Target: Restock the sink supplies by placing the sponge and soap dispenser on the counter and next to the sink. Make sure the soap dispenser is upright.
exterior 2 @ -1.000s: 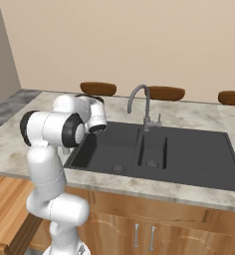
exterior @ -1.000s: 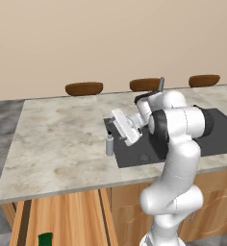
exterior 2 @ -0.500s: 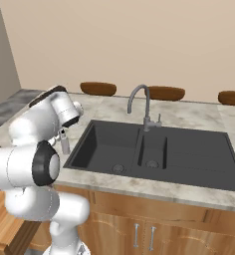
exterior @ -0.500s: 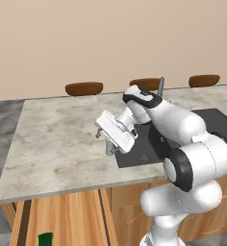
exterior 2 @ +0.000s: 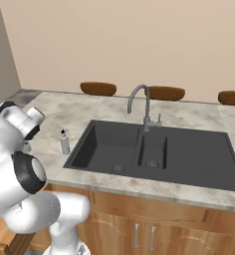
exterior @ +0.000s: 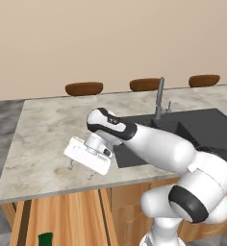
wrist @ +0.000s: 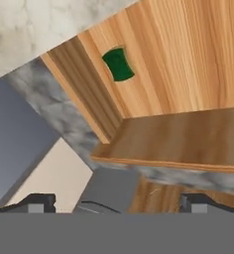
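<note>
Soap dispenser (exterior 2: 64, 143) already upright on counter (exterior 2: 79, 107), just beside sink (exterior 2: 154, 149) left edge. Sponge (wrist: 118, 64) green, lying low inside open wooden cabinet (wrist: 188, 84), not on counter yet. Gripper (exterior: 81, 171) hanging over counter's front edge, fingers wide apart, holding nothing; probably heading down for sponge.

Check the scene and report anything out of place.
The sponge lies down in the open wooden cabinet below the counter, not beside the sink. The soap dispenser stands upright on the counter next to the sink, as it should.
</note>
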